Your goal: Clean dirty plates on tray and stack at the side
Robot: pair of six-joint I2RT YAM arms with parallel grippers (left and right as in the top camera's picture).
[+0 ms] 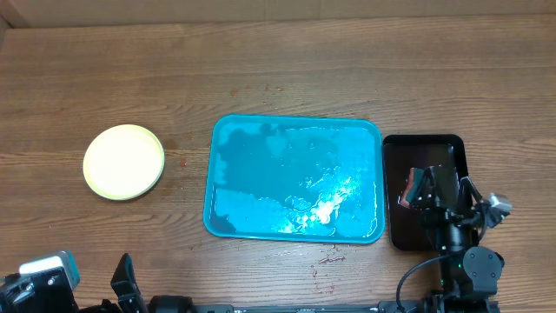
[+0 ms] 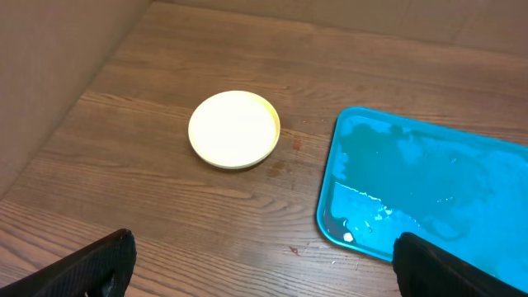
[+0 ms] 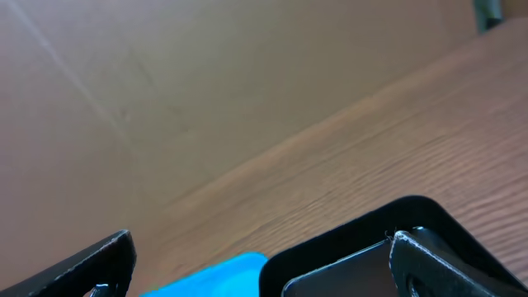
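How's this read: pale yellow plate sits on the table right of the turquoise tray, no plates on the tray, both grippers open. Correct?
Wrong side. The overhead view shows the pale yellow plate left of the turquoise tray, not right. No plates on the tray; left gripper and right gripper are open.

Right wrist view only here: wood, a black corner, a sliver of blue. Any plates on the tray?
Observer: None. The tray is wet but holds nothing.
Operator: Where are the plates, then?
Observer: A pale yellow plate sits on the table, left of the tray. I cannot tell whether others lie beneath it.
Operator: And the left gripper?
Observer: The left gripper is open above the table near that plate, holding nothing.
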